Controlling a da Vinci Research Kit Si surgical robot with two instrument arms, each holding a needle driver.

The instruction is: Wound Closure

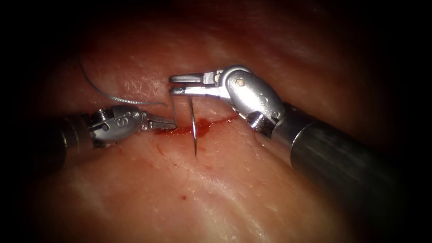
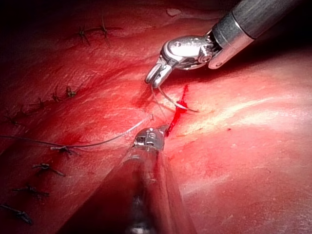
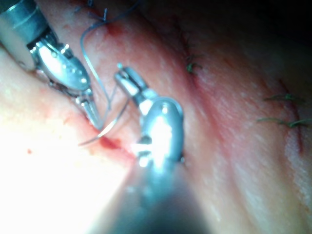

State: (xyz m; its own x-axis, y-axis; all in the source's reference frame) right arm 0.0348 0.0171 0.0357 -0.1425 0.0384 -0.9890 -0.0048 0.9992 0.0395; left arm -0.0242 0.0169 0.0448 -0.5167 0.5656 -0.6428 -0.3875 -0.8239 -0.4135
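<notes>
Endoscope view: right tool (image 1: 173, 84) clamps needle (image 1: 194, 130) near its tail, tip at the cut (image 1: 211, 123). Left tool (image 1: 173, 122) sits just left of the needle there. Keep the needle square to the tissue (image 1: 189, 189).

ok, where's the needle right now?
Endoscope view: the needle stands across the cut at mid-frame, its upper end held in the right tool, with the left tool just to its left.

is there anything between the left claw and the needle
The thread runs down between them. The needle hangs across the cut, held near one end by the right claw. The left claw sits just left of it at the cut, jaws shut, apparently empty.
</notes>
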